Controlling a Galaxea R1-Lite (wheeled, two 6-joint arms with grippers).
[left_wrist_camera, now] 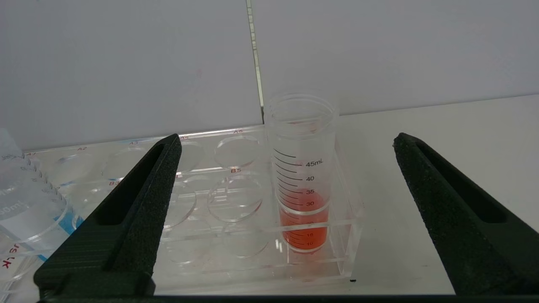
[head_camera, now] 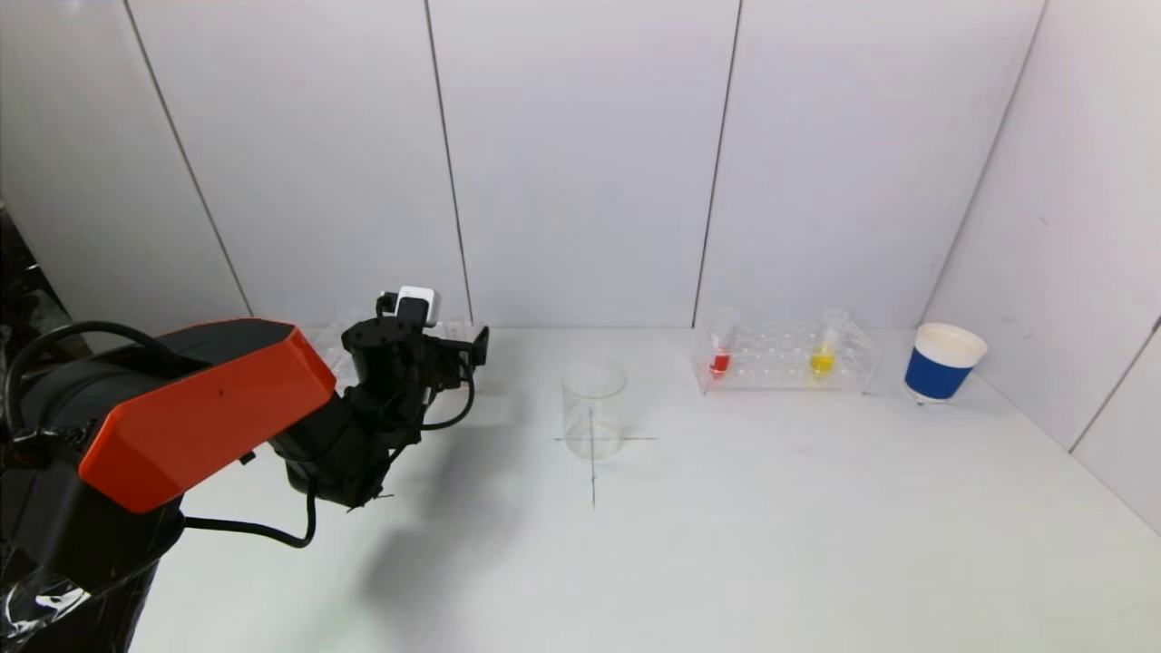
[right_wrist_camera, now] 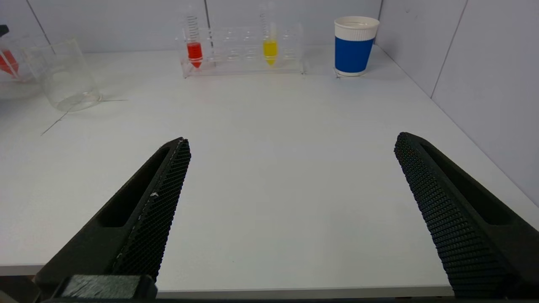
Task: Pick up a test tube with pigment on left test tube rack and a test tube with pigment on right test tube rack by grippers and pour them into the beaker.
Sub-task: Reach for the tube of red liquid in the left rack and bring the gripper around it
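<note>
White wall panels close in the back and right side of the scene, and a broad white worktop [head_camera: 726, 544] fills the space below them, marked with a thin pencilled cross. Biggest thing out there is the left arm, orange shell and all, reaching forward over the worktop's left side. The left gripper [left_wrist_camera: 286, 176] sits level at the left test tube rack [left_wrist_camera: 236, 168], jaws spread wide with nothing between them but air, framing one test tube of red pigment [left_wrist_camera: 303, 219] standing upright in the rack's end hole. A second tube seems to stand at the rack's other end, though it is only partly in view. Right gripper [right_wrist_camera: 290, 176] hangs over the near edge of the worktop, jaws equally wide, holding nothing, well back from everything. One beaker [head_camera: 593, 408] stands on the cross, centre stage. Right test tube rack [head_camera: 785, 358] at the back carries two tubes: red test tube [head_camera: 720, 355] and yellow test tube [head_camera: 824, 354]. One blue paper cup [head_camera: 941, 363] sits just beside it.
</note>
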